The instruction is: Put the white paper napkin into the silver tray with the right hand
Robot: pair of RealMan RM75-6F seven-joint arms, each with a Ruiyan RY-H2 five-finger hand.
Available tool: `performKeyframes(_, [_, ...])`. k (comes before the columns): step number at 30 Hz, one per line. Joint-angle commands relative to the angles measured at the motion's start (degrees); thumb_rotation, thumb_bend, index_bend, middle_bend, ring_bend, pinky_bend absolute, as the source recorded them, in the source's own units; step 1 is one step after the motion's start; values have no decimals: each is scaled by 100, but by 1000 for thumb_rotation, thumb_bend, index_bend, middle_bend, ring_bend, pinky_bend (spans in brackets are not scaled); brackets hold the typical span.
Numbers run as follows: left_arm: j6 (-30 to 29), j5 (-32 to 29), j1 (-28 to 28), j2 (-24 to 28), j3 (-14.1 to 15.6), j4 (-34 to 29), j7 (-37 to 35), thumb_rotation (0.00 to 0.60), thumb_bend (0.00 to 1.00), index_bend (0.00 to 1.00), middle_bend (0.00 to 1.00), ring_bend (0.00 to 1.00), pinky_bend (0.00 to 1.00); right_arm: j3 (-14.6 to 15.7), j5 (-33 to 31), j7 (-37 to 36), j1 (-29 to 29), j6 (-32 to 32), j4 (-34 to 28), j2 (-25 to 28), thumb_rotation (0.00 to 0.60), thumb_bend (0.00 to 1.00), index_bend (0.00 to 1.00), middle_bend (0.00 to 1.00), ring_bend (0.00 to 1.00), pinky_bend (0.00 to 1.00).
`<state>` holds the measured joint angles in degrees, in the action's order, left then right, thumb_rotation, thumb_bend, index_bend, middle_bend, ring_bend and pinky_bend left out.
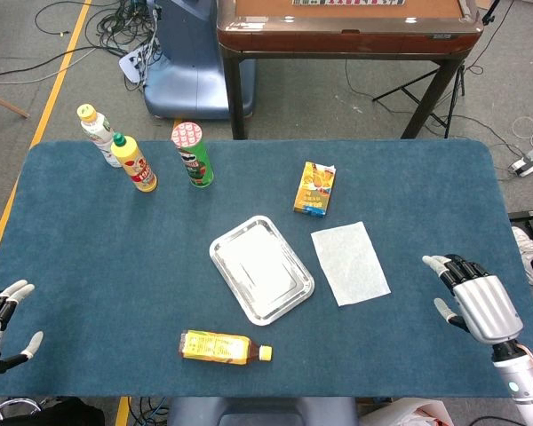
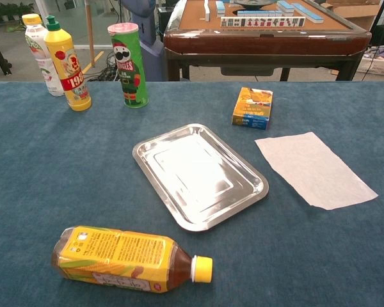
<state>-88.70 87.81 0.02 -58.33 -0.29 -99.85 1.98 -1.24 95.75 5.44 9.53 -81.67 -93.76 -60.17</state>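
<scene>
Left hand [image 1: 2,319] hovers over the near left edge of the blue table [image 1: 89,257], fingers spread, holding nothing; it shows only in the head view. At the far left stand a white bottle [image 1: 96,133] and, just beside it, a yellow squeeze bottle [image 1: 135,163], with a green cylindrical can [image 1: 192,155] upright to their right; all three keep to the far part of the cloth, leaving open surface between them and the left hand. A bottled tea drink [image 1: 224,347] lies on its side near the front edge, yellow cap pointing right. The silver tray [image 1: 260,268] sits at the table's centre, set at an angle, nothing in it. Far right of the tray lies a small orange-and-blue carton [image 1: 315,188]. The white paper napkin [image 1: 350,263] lies flat just right of the tray, apart from its rim. Open cloth separates the napkin from the right hand [image 1: 475,297], which hovers over the right side of the table, fingers spread and unloaded.
</scene>
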Motion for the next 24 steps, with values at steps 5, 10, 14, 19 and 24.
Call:
performKeyframes(5, [5,20,1,14,15,-41,37,600,274,181,155,146,0,7,83,44,79,38,30,9,600,321,183,243,187,367])
performKeyframes(10, [-51,38,35,-7,28,-60,81,600,274,181,155,146,0,54,295,114,219,152,197,-42,600,322,183,243,187,362])
performKeyframes(14, [-77,59,54,-12,42,-98,140,600,274,181,155,146,0,148,438,83,394,417,444,-163,600,318,183,243,187,361])
performKeyframes(19, [-83,50,73,-7,55,-150,209,600,274,181,155,146,0,246,506,-129,602,746,852,-391,600,225,213,243,187,361])
performKeyframes(24, [-84,38,84,-17,59,-175,266,600,274,181,155,146,0,279,526,-236,770,933,1412,-746,600,204,256,243,187,361])
